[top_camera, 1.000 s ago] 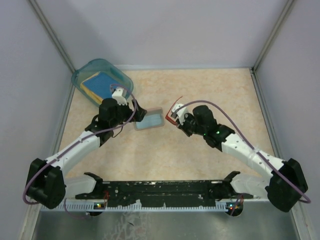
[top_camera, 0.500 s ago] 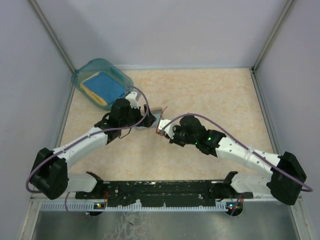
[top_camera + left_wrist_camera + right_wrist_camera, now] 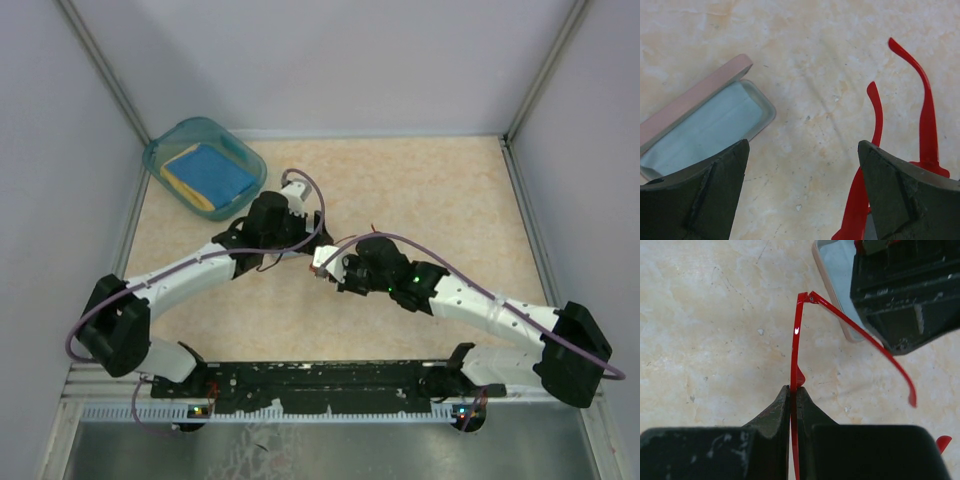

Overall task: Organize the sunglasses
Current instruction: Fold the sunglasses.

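Note:
The sunglasses [image 3: 795, 340] have a thin red frame, and my right gripper [image 3: 794, 390] is shut on the frame's edge, holding them above the table. One temple arm [image 3: 875, 347] angles off to the right. The pink case [image 3: 695, 95] lies open with its pale blue lining [image 3: 705, 130] showing, and its corner also shows in the right wrist view [image 3: 832, 275]. My left gripper [image 3: 802, 145] is open and empty well above the table, between the case and the red temple arms [image 3: 926, 115]. In the top view both grippers [image 3: 300, 242] [image 3: 322, 266] meet mid-table and hide the case.
A teal translucent bin [image 3: 160, 150] holding a blue cloth [image 3: 212, 170] sits at the back left corner. Grey walls enclose the table on three sides. The left gripper's body [image 3: 905, 290] hangs close above the sunglasses in the right wrist view.
My right gripper carried the sunglasses a little toward the table's front and left. My left arm swung right, over the case, which it now covers in the top view.

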You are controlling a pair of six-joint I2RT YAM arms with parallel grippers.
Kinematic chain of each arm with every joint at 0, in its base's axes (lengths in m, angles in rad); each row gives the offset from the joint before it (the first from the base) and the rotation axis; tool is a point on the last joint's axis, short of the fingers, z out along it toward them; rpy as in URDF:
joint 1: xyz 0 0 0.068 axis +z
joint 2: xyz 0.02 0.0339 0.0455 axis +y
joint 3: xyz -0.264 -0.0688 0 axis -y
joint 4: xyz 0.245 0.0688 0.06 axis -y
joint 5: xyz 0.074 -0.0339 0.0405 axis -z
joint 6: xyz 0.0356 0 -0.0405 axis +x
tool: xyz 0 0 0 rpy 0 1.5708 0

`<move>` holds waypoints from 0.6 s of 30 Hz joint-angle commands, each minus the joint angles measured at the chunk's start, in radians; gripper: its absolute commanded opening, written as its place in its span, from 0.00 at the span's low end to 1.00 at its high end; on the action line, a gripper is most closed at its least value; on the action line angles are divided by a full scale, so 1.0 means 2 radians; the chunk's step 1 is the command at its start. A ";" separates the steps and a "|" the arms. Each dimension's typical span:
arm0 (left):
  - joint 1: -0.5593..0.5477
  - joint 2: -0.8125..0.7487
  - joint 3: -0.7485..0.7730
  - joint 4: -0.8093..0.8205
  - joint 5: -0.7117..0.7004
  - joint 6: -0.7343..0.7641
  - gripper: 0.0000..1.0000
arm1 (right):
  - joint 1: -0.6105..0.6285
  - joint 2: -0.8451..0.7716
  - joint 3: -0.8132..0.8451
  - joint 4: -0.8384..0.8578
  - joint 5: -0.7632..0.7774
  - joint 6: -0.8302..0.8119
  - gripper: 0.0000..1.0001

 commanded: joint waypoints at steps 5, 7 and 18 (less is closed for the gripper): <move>-0.029 0.027 0.019 -0.021 0.029 0.016 0.95 | 0.007 -0.007 0.010 0.020 0.009 -0.015 0.00; -0.031 0.031 0.020 -0.029 0.038 0.017 0.95 | 0.007 -0.009 0.010 0.020 0.011 -0.017 0.00; -0.031 0.040 0.044 -0.060 0.077 0.045 0.95 | 0.007 -0.024 0.005 0.015 -0.002 -0.032 0.00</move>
